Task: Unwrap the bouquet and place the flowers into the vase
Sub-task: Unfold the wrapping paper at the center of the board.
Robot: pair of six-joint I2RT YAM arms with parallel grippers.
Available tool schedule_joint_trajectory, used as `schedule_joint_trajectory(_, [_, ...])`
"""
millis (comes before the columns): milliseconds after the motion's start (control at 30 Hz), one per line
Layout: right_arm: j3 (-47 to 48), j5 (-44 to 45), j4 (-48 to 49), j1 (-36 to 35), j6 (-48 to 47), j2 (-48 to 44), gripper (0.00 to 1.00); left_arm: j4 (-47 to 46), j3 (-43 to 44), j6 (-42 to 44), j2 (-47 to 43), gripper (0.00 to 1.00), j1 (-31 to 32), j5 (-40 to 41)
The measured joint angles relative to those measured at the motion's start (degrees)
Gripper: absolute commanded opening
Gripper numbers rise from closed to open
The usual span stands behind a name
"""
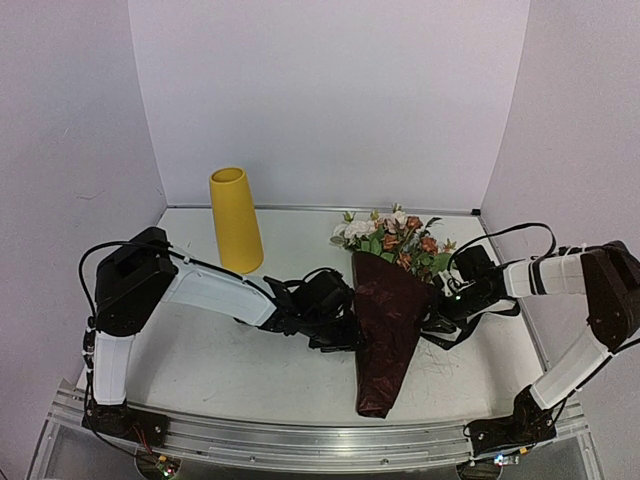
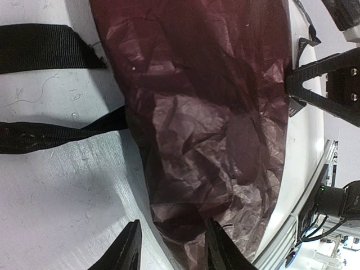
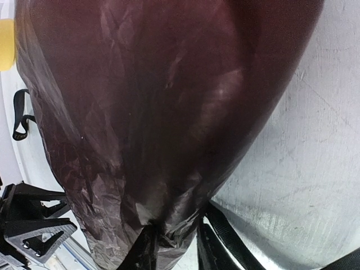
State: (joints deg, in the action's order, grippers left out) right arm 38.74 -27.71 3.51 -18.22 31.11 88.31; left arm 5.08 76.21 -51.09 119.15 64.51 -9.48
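Bouquet [image 1: 385, 320] lies flat on the white worktop [image 1: 200, 370], right of centre. It is a dark red crinkled paper cone, narrow end toward the near edge and wide mouth toward the back wall. The paper is glossy, heavily creased and wrapped closed.

Flowers [image 1: 395, 235] are inside the cone and spill from its mouth: white, peach and rust blooms with green leaves.

Black ribbon [image 2: 45, 48] lies in loose strips on the worktop against the paper's side.

Left fingers [image 1: 340, 330] are at the cone's left flank. In the wrist view they are spread and straddle the paper's edge, with a gap showing beside one finger, so they are released.

Right fingers [image 1: 440, 318] are at the right flank, apart and straddling the paper's edge.

Vase [image 1: 235, 220] is yellow, tapered and upright at the back left, apart from the bouquet. Its interior is not visible.
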Motion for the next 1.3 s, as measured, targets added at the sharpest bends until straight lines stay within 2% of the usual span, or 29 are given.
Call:
schedule_joint_trajectory(100, [0.00,0.09,0.05,0.00,-0.35,0.24,0.17,0.38,0.73,-0.05,1.19,0.31,0.00,-0.45])
schedule_joint_trajectory(133, [0.00,0.09,0.08,0.00,-0.50,0.34,0.13,0.53,0.88,-0.06,1.60,0.29,0.00,-0.67])
schedule_joint_trajectory(267, [0.00,0.04,-0.03,-0.11,-0.56,0.07,0.08,0.86,1.43,-0.30,2.62,0.25,-0.02,-1.72])
schedule_joint_trajectory(433, [0.00,0.09,-1.47,-0.11,-0.67,-3.69,0.02,0.87,1.44,-0.37,2.80,0.24,-0.02,-2.93])
schedule_joint_trajectory(567, [0.10,0.03,-2.93,-0.11,-0.69,-6.09,0.01,0.91,1.46,-0.34,2.85,0.22,0.00,-3.54])
schedule_joint_trajectory(767, [2.04,0.09,-6.30,-0.48,-0.65,-7.91,0.03,1.19,1.73,0.09,2.69,0.27,0.10,-1.19])
schedule_joint_trajectory(1033, [5.15,-0.37,-8.15,-1.06,-0.40,-9.37,0.05,2.72,1.73,2.53,-1.30,0.39,0.22,3.31])
schedule_joint_trajectory(1300, [8.26,-0.48,-8.34,-4.42,0.59,-8.45,0.12,3.88,1.73,3.92,-5.12,0.42,0.22,4.71])
